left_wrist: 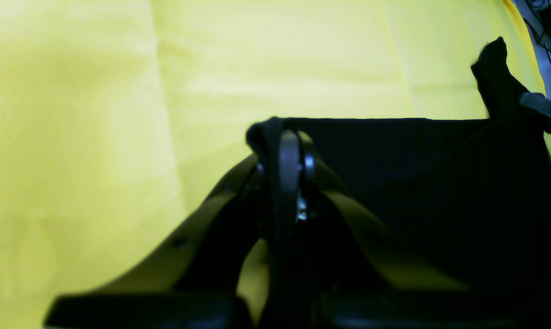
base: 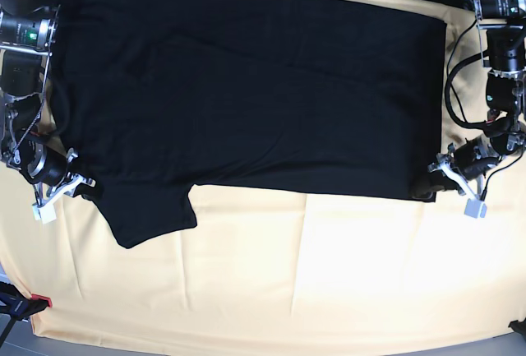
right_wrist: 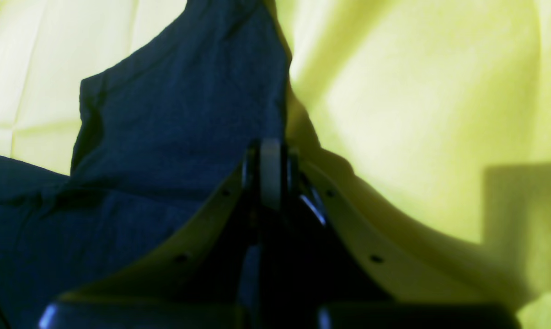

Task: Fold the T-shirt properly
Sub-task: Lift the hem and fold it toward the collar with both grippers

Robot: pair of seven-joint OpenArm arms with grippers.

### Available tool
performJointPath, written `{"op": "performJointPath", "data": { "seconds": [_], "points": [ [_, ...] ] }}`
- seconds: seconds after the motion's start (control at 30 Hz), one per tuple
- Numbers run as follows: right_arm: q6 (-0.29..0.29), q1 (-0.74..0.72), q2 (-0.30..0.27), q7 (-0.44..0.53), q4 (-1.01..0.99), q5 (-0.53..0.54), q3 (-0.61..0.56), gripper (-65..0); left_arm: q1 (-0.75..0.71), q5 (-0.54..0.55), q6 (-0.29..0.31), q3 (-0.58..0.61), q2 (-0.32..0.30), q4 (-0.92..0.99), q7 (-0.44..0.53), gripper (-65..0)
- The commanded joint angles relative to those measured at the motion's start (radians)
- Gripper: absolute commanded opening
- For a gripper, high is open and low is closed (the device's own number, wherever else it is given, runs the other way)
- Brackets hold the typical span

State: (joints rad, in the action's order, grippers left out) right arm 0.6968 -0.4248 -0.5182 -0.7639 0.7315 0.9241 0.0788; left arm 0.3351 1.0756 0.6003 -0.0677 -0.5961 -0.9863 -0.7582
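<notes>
One T-shirt [base: 246,85] (plain black side up); two hands, left hand [base: 437,177] and right hand [base: 80,183], each clenched on its edge.

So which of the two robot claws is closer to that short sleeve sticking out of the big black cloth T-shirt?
The right gripper, shut on the black cloth T-shirt just beside the short sleeve. The left gripper pinches the hem corner at the opposite end.

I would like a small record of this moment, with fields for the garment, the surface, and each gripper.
garment: black T-shirt, near edge lifted off the table, plain side up
sleeve: one sticks out at the near edge, base view's left
surface: yellow table cloth
left gripper: shut on the T-shirt's near corner, base view's right
right gripper: shut on the T-shirt's edge beside the sleeve
</notes>
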Motion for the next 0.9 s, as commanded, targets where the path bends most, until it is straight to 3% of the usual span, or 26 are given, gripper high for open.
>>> {"op": "performJointPath", "data": {
  "seconds": [0.0, 0.43, 0.57, 0.67, 0.87],
  "points": [
    [0.001, -0.031, -0.020, -0.007, 0.008, -0.004, 0.000, -65.0, 0.027, 0.034, 0.019, -0.011, -0.022, -0.013, 0.028, -65.0],
    [0.001, -0.163, -0.020, -0.055, 0.013, -0.014, 0.000, -65.0, 0.142, 0.010, 0.037, -0.011, -0.022, -0.013, 0.053, -65.0],
    [0.001, -0.154, -0.028, -0.070, 0.061, -0.014, 0.000, -65.0, 0.156, 0.006, 0.042, -0.011, -0.021, -0.013, 0.047, -65.0],
    [0.001, -0.138, -0.038, -0.102, 0.118, -0.011, 0.000, -65.0, 0.153, 0.006, 0.090, -0.011, -0.022, -0.013, 0.036, -65.0],
    [0.001, -0.053, -0.062, -0.138, 0.275, -0.007, 0.000, -65.0, 0.153, 0.072, 0.098, -0.011, -0.022, -0.013, -0.061, -65.0]
  ]
}}
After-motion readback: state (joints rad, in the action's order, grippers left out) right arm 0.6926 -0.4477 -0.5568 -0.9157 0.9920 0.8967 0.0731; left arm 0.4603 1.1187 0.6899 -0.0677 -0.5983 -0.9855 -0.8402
